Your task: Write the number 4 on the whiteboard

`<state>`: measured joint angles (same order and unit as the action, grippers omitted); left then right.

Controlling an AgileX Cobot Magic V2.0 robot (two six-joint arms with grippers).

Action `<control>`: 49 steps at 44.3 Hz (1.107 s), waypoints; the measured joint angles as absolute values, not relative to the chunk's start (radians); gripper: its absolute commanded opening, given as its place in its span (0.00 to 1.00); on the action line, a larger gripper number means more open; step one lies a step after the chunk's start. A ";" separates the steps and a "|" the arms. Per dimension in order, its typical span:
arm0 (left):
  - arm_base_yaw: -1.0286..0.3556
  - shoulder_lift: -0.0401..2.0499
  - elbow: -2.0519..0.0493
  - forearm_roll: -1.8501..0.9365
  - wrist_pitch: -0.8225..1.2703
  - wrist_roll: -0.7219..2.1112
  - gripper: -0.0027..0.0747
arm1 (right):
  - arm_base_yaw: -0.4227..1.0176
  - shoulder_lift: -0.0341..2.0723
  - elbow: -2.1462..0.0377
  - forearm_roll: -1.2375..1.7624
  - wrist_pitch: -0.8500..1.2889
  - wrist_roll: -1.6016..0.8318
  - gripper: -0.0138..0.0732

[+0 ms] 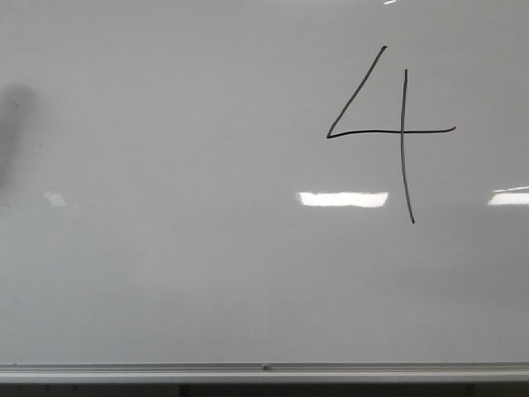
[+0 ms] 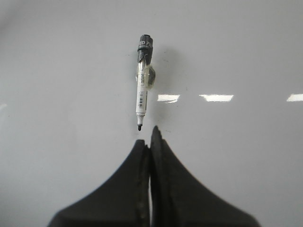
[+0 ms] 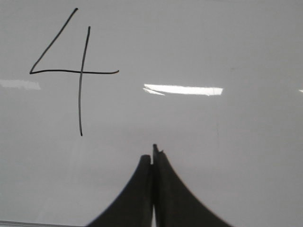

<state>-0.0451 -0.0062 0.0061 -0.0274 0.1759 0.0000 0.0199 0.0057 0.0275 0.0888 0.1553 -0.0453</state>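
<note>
The number 4 [image 1: 402, 132] is drawn in thin black lines on the upper right of the whiteboard [image 1: 165, 248]. It also shows in the right wrist view [image 3: 80, 72]. My right gripper [image 3: 152, 153] is shut and empty, apart from the board and off to one side of the 4's long stroke. My left gripper [image 2: 149, 137] is shut and empty. A white marker [image 2: 142, 90] with a dark end lies against the board just beyond the left gripper, its bare black tip close to the fingertips and not touching them. Neither gripper shows in the front view.
A silver rail [image 1: 264, 370] runs along the board's bottom edge. Bright rectangular light reflections [image 1: 343, 198] lie across the board. A dim dark shadow [image 1: 16, 124] sits at the far left.
</note>
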 measured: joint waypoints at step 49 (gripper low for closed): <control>-0.045 -0.006 0.006 -0.027 0.175 0.000 0.01 | 0.006 -0.010 0.028 0.093 0.240 -0.042 0.04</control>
<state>-0.0451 -0.0062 0.0061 -0.0274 0.1752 0.0000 0.0058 -0.0102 0.0275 0.0929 0.2403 -0.0418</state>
